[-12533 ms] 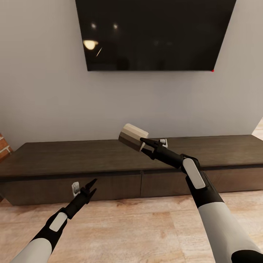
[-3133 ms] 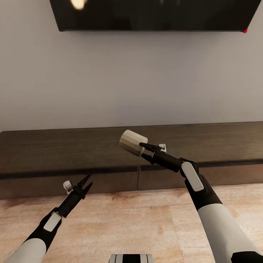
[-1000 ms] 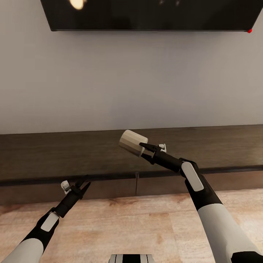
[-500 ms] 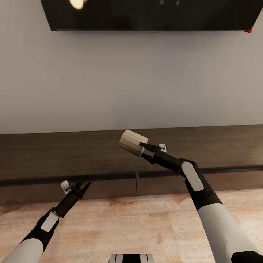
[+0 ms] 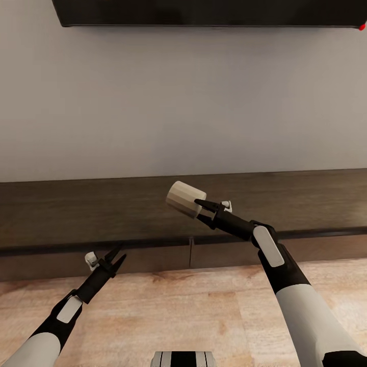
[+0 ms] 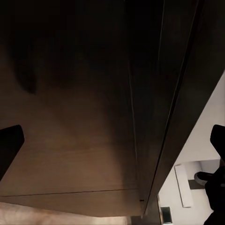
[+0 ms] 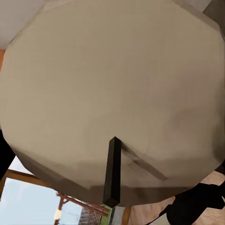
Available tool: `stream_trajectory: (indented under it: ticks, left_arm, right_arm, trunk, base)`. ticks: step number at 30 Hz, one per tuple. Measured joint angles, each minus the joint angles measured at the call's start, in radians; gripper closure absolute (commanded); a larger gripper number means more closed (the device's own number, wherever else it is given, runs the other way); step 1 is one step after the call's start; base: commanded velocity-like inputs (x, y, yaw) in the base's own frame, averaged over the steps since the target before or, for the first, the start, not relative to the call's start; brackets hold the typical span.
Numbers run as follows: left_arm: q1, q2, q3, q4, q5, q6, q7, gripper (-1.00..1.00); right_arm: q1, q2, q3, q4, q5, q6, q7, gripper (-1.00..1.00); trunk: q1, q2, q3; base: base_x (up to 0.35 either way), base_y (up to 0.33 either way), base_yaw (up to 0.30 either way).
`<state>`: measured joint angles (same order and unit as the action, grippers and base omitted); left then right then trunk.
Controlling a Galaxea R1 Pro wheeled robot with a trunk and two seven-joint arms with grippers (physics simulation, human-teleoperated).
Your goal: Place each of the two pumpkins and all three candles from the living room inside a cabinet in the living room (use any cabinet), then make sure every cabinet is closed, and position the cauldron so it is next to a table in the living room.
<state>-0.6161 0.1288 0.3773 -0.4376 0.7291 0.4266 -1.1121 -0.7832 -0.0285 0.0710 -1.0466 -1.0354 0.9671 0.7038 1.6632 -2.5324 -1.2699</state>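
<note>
matt dark wood cabinet (image 5: 102,214), pale plank floor (image 5: 193,311)

Long dark-brown cabinet (image 5: 102,214) spanning 9 to 3 o'clock against the wall, top bare, both drawer fronts shut, seam between them at centre. Standing on pale wood floor (image 5: 183,311), toward 6 o'clock.

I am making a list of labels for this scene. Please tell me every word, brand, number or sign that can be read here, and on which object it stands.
There is no readable text.
The candle in the right gripper: plain.
The cabinet fronts: plain wood.
The television on the wall: dark, no logo visible.
</note>
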Motion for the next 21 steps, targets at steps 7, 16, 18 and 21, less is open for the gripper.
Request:
stream_trajectory:
  ticks: [7, 16, 18, 21]
  left_arm:
    - [0.000, -0.001, 0.001, 0.000, 0.001, 0.001, 0.007, -1.00]
    - [0.000, -0.001, 0.002, 0.000, 0.001, 0.001, 0.011, -1.00]
    - [0.000, -0.001, 0.002, 0.000, 0.001, 0.001, 0.011, -1.00]
    - [0.000, -0.001, 0.002, 0.000, 0.001, 0.001, 0.012, -1.00]
  right_arm:
    - [0.000, 0.000, 0.000, 0.000, 0.000, 0.000, 0.001, 1.00]
    - [0.000, 0.000, 0.000, 0.000, 0.000, 0.000, 0.000, 1.00]
    - [0.000, 0.000, 0.000, 0.000, 0.000, 0.000, 0.001, 1.00]
    - [0.000, 0.000, 0.000, 0.000, 0.000, 0.000, 0.000, 1.00]
  trunk:
    - [0.000, 0.000, 0.000]
    - [0.000, 0.000, 0.000]
    - [0.000, 0.000, 0.000]
    - [0.000, 0.000, 0.000]
  base:
    - [0.000, 0.000, 0.000]
    - [0.000, 0.000, 0.000]
    - [0.000, 0.000, 0.000]
    - [0.000, 0.000, 0.000]
